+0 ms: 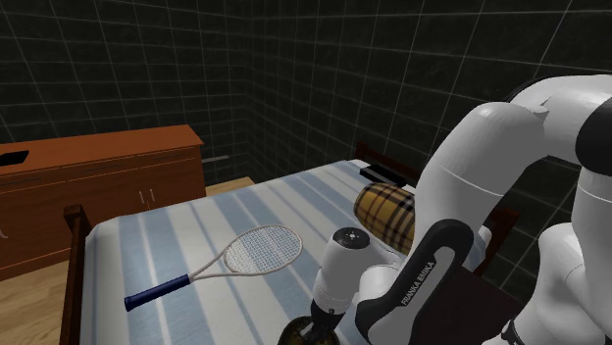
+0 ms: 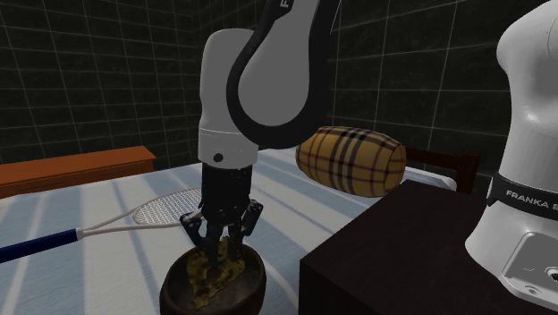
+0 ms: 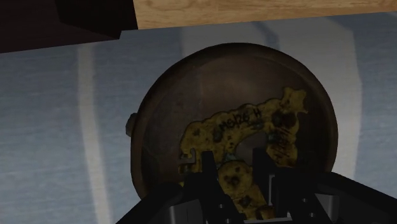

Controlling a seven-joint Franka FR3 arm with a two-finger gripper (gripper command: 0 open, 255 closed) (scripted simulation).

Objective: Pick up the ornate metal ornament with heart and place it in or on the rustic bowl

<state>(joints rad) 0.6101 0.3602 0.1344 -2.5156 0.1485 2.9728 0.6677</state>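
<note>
On the bed [image 1: 177,245]: a blue-and-white striped cover serves as the work surface, with a wooden dresser [image 1: 98,186] standing beyond it at the shoulder view's left.
Arm [image 1: 490,176]: the white Franka folds down hard from its dark stand [image 2: 402,242], wrist pointing straight down. This posture suits lowering a load into a vessel close to the base.
Bolster [image 2: 353,159]: a tan plaid cushion lies near the stand's far corner, well apart from the action.
Racket [image 1: 260,250]: a white frame with a blue grip lies flat on the cover, its head near the bowl but not touching it.
Bowl [image 3: 165,114]: dark, round and rough-looking, it sits on the cover just beside the stand, directly under the hand.
Ornament [image 3: 280,121]: mottled yellow metal with an opening in its middle, inside the bowl, most of it spread across the bowl's floor.
Gripper [image 3: 234,162]: it dips below the rim, its fingers [image 3: 208,168] drawn to a narrow gap and clasping one lobe of the ornament. By appearances the placing lacks only the release.
</note>
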